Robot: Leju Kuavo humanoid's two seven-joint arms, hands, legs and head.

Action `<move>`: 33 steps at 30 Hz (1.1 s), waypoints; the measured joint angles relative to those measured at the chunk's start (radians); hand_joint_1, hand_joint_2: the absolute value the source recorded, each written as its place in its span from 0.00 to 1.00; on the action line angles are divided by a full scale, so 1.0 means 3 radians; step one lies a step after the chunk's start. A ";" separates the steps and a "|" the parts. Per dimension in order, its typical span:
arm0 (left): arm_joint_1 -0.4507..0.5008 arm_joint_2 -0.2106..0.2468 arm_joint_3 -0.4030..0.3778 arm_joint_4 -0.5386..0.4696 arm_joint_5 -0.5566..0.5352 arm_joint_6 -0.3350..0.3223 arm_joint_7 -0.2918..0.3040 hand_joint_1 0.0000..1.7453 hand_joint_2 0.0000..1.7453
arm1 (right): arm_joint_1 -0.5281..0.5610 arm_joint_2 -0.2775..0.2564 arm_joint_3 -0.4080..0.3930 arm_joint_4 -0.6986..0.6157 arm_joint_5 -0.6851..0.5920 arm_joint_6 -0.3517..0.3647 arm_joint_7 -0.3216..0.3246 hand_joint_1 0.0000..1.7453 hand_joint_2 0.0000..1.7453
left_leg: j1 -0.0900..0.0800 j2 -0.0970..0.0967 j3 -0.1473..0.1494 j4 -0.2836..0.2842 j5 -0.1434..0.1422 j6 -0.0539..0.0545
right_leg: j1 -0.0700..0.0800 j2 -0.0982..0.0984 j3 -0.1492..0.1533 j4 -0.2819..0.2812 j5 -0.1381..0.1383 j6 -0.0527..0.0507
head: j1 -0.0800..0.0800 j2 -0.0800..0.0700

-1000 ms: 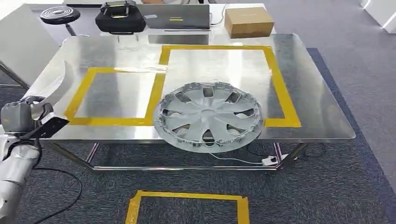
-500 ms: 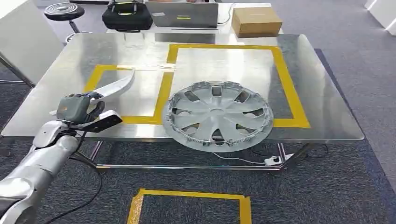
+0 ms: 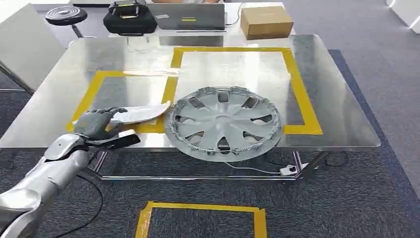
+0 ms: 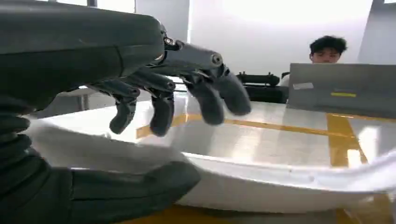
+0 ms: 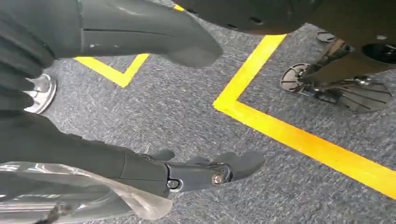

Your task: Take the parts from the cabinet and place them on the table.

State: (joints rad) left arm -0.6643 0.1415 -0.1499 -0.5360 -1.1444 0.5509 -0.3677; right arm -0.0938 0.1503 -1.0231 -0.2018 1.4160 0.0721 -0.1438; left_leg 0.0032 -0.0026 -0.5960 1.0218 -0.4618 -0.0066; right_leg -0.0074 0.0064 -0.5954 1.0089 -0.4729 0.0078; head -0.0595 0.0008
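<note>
A long white curved part (image 3: pixel 141 113) lies low over the front left of the steel table (image 3: pixel 337 99), across the yellow tape. My left hand (image 3: pixel 96 123) holds its near end. In the left wrist view the thumb (image 4: pixel 135 186) sits under the part's (image 4: pixel 261 182) edge and the dark fingers (image 4: pixel 205 100) arch over it. A silver wheel cover (image 3: pixel 223 123) rests beside it, overhanging the table's front edge. My right hand (image 5: pixel 201 172) hangs over the grey carpet with its fingers apart and nothing in it.
Two yellow tape rectangles (image 3: pixel 297 84) mark the tabletop. Behind it stand a laptop (image 3: pixel 185 17), a black bag (image 3: pixel 130 20), a cardboard box (image 3: pixel 266 22) and a stool (image 3: pixel 65 16). A person (image 4: pixel 327 49) sits behind the laptop. A yellow tape square (image 3: pixel 198 218) marks the carpet.
My left arm has swung in from the left and lowered the white part from a raised tilt to nearly flat on the table next to the wheel cover. The camera shifted slightly.
</note>
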 joint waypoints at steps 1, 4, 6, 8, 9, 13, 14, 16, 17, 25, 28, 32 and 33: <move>-0.0005 0.0000 -0.0003 0.0006 0.0020 0.0005 -0.0008 0.00 1.00 | 0.0000 0.0000 0.0000 0.0000 -0.0003 0.0000 -0.0001 0.00 0.00 | 0.0000 -0.0004 -0.0009 -0.0009 -0.0001 0.0013 | -0.0005 0.0003 -0.0014 0.0002 0.0007 0.0018 | 0.0005 0.0000; 0.0010 0.0000 -0.0005 0.0016 0.0123 0.0091 -0.0059 0.00 0.00 | 0.0006 0.0000 0.0000 0.0000 -0.0006 -0.0001 -0.0001 0.00 0.00 | 0.0009 -0.0011 0.0001 -0.0043 0.0017 0.0072 | -0.0006 -0.0006 0.0001 -0.0016 0.0006 0.0076 | 0.0004 0.0000; 0.0009 -0.0023 -0.0001 0.0015 0.0177 0.0243 -0.0066 0.00 0.00 | 0.0006 -0.0006 0.0000 0.0000 -0.0008 -0.0004 -0.0001 0.00 0.00 | 0.0023 -0.0007 0.0015 -0.0057 0.0028 0.0106 | -0.0011 -0.0006 -0.0099 0.0165 -0.0143 0.0099 | 0.0024 0.0000; 0.0044 -0.0053 0.0025 0.0015 0.0293 0.0323 -0.0117 0.00 0.00 | 0.0010 -0.0006 0.0000 0.0000 -0.0011 -0.0008 0.0000 0.00 0.00 | 0.0019 -0.0004 0.0013 -0.0056 0.0028 0.0120 | -0.0016 -0.0008 -0.0367 0.0738 -0.0399 0.0114 | 0.0032 0.0000; 0.0067 -0.0062 0.0047 0.0011 0.0392 0.0328 -0.0172 0.00 0.00 | 0.0015 -0.0006 0.0000 0.0001 -0.0014 -0.0005 -0.0001 0.00 0.00 | 0.0016 -0.0003 0.0012 -0.0054 0.0026 0.0124 | -0.0016 -0.0009 -0.0474 0.0956 -0.0464 0.0121 | 0.0033 0.0000; 0.0212 -0.0239 0.0248 -0.0206 0.1129 0.0309 -0.0538 0.00 0.00 | 0.0024 -0.0006 -0.0001 0.0000 -0.0047 -0.0032 0.0003 0.00 0.00 | 0.0021 -0.0020 0.0017 -0.0037 0.0015 0.0115 | -0.0018 -0.0012 -0.0226 0.0417 -0.0075 0.0116 | 0.0034 0.0000; 0.0239 -0.0302 0.0299 -0.0313 0.1307 0.0282 -0.0594 0.00 0.00 | 0.0020 -0.0008 -0.0003 0.0000 -0.0055 -0.0039 0.0003 0.00 0.00 | 0.0023 -0.0024 0.0016 -0.0020 0.0003 0.0099 | -0.0020 -0.0017 -0.0077 0.0118 0.0032 0.0110 | 0.0037 0.0000; 0.0300 -0.0389 0.0366 -0.0549 0.1550 0.0224 -0.0612 0.00 0.00 | 0.0008 -0.0006 -0.0004 0.0000 -0.0065 -0.0045 0.0003 0.00 0.00 | -0.0004 -0.0033 -0.0008 0.0007 -0.0010 0.0066 | -0.0014 -0.0008 -0.0001 0.0021 -0.0023 0.0080 | 0.0028 0.0000; 0.0336 -0.0435 0.0387 -0.0667 0.1650 0.0192 -0.0612 0.00 0.00 | 0.0015 -0.0006 -0.0006 0.0000 -0.0069 -0.0052 0.0004 0.00 0.00 | -0.0005 -0.0033 -0.0005 0.0000 -0.0004 0.0054 | -0.0009 -0.0006 -0.0003 0.0022 -0.0025 0.0072 | 0.0034 0.0000; 0.1047 -0.0868 0.0369 -0.2070 0.2736 -0.0104 -0.0759 0.00 0.00 | 0.0035 -0.0001 -0.0039 0.0000 -0.0146 -0.0100 0.0010 0.00 0.00 | 0.0011 -0.0017 -0.0459 0.1060 -0.0529 -0.0022 | -0.0030 0.0002 0.0016 0.0006 -0.0021 -0.0027 | 0.0028 0.0000; 0.1225 -0.0942 0.0324 -0.2442 0.2792 -0.0103 -0.0767 0.00 0.00 | 0.0042 -0.0001 -0.0047 0.0000 -0.0159 -0.0103 0.0011 0.00 0.00 | 0.0007 -0.0017 -0.0218 0.0521 -0.0164 0.0025 | -0.0020 0.0004 0.0036 0.0007 -0.0032 -0.0020 | 0.0028 0.0000; 0.1401 -0.1002 0.0305 -0.2874 0.3117 -0.0106 -0.0880 0.00 0.00 | 0.0042 0.0018 -0.0080 0.0001 -0.0188 -0.0128 0.0030 0.00 0.00 | -0.0033 -0.0010 0.0021 0.0002 -0.0042 0.0092 | -0.0011 0.0002 0.0027 0.0012 -0.0039 0.0030 | 0.0035 0.0000; 0.1482 -0.1010 0.0292 -0.2985 0.3165 -0.0097 -0.0898 0.00 0.00 | 0.0047 0.0019 -0.0095 0.0001 -0.0196 -0.0136 0.0036 0.00 0.00 | -0.0040 -0.0011 0.0020 0.0003 -0.0045 0.0097 | -0.0020 -0.0001 0.0031 0.0005 -0.0039 0.0050 | 0.0028 0.0000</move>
State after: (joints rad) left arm -0.2198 -0.1614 -0.0622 -1.4314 -0.1949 0.5219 -0.6371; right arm -0.0797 0.1560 -1.0517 -0.2014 1.3573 0.0313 -0.1331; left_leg -0.0088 -0.0059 -0.5899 1.0226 -0.4754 0.0226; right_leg -0.0134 0.0061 -0.5860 1.0103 -0.4846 0.0227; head -0.0511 0.0008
